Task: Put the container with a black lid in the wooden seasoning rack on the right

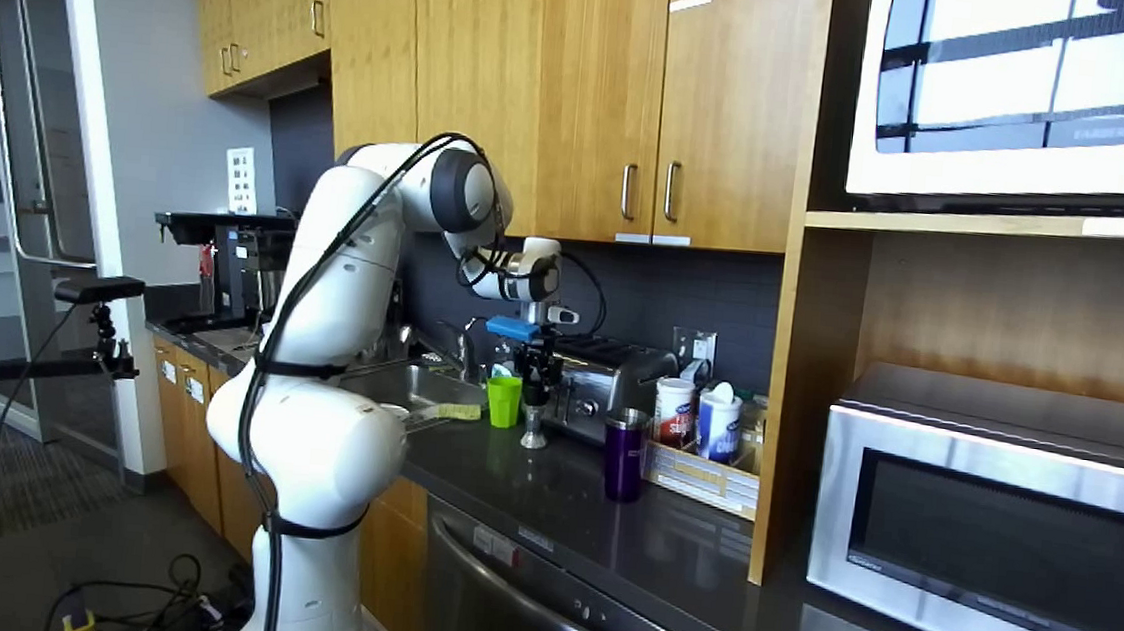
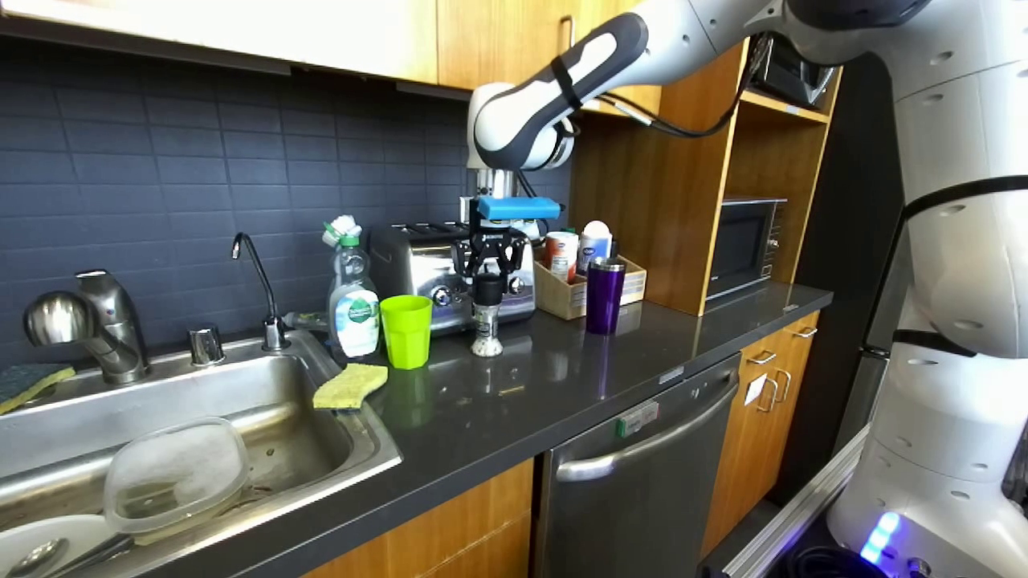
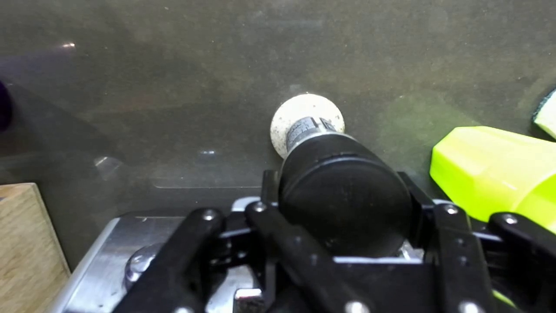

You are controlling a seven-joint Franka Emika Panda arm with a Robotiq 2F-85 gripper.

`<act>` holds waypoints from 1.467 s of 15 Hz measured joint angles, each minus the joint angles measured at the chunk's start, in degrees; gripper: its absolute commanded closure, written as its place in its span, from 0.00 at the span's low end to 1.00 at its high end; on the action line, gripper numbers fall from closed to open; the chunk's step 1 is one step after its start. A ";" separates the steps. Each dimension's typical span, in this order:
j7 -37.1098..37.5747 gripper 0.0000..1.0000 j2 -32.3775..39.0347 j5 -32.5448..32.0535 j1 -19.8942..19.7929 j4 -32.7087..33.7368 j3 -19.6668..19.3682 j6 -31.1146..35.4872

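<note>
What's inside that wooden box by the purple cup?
The wooden rack holds at least a red-white canister and a blue-white canister; its walls hide the bottom.

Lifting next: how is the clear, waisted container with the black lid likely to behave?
The clear, waisted container will probably stay stiff, as its walls look like glass or hard plastic. Held by its black cylindrical lid in the tool, it may swing slightly, since that grip is at the top. Its flared base suggests it shouldn't tip easily when set down.

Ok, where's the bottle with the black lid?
In an exterior view, the bottle is near the middle, clasped by the gripper, just right of the green cup and in front of the steel toaster.
</note>
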 measured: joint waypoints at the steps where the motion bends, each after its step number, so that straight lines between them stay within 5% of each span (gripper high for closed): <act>1: 0.00 0.61 0.00 0.00 0.00 0.00 0.00 0.00; 22: -0.09 0.61 -6.23 0.00 -0.38 -2.71 -0.11 -3.98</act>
